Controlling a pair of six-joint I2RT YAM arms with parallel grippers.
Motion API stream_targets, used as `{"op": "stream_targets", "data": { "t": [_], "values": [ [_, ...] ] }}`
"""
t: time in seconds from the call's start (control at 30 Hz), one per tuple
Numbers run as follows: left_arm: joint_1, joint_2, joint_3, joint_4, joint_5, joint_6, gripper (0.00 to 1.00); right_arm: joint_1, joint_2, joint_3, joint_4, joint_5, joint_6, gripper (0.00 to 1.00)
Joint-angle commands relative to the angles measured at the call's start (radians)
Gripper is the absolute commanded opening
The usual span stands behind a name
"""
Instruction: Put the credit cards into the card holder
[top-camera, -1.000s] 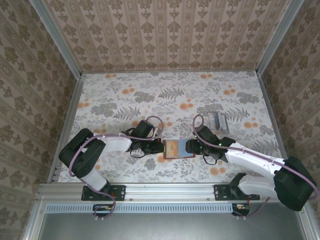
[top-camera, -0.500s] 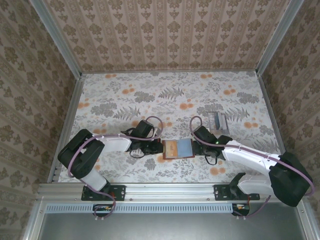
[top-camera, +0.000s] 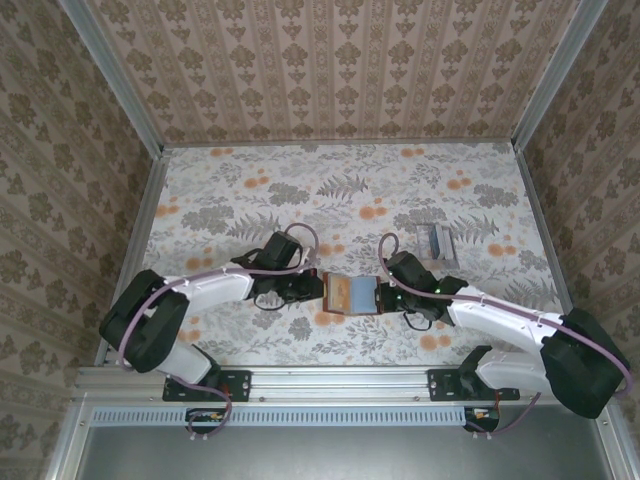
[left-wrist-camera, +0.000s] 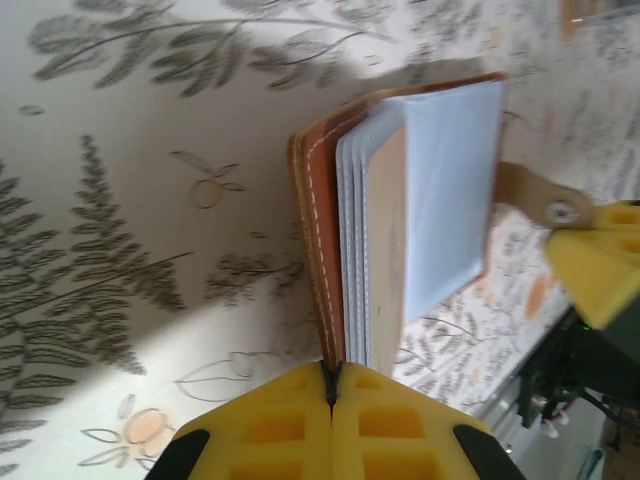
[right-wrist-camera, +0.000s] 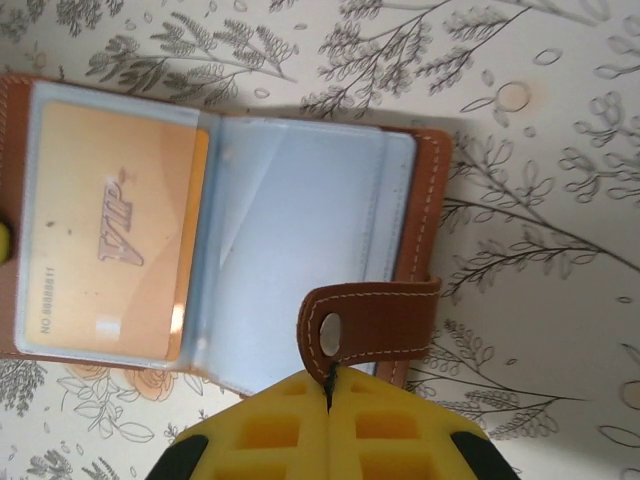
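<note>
One card (right-wrist-camera: 110, 245) sits in the card holder (right-wrist-camera: 431, 200) (other cards (top-camera: 437, 242), seemingly, behind-right).

place: lab-type robot test booth | walls: damask wallpaper panels (top-camera: 340, 70) left, right, far | frame: aluminium corner posts (top-camera: 112, 75) | surface: floral-print tabletop (top-camera: 340, 180) | near edge: aluminium mounting rail (top-camera: 340, 383)

The floral table (top-camera: 250, 180) bears the open card holder (top-camera: 352, 295) and, apart, credit cards (top-camera: 437, 241).

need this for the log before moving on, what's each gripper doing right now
left gripper: closed, pinching the edge of the card holder cover.
right gripper: closed on the card holder's strap.
</note>
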Motion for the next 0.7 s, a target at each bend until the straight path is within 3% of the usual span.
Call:
{"op": "stream_targets", "data": {
  "t": [0.0, 0.23, 0.3, 0.4, 0.5, 0.67],
  "values": [
    [-0.007, -0.041, 0.045, -0.005, 0.029, -0.023, 0.0, 0.002, 0.025, -0.011, 0.081, -0.073, -0.012, 0.0],
    [-0.053, 0.026, 0.1, 0.034, 0.057, -0.067, 0.0, 0.003, 0.085, -0.07, 0.301, -0.175, 0.067, 0.0],
    [-0.068, 0.058, 0.096, 0.118, 0.082, -0.114, 0.06, 0.004, 0.091, -0.081, 0.333, -0.187, 0.084, 0.0],
    [-0.092, 0.113, 0.123, 0.168, 0.089, -0.154, 0.28, -0.011, 0.092, -0.1, 0.337, -0.184, 0.104, 0.0],
    [-0.128, 0.167, 0.172, 0.165, 0.086, -0.158, 0.32, -0.056, 0.085, -0.1, 0.286, -0.225, 0.129, 0.0],
    [-0.157, 0.235, 0.207, 0.195, 0.066, -0.186, 0.31, -0.136, 0.006, -0.116, 0.193, -0.261, 0.091, 0.0]
  ]
}}
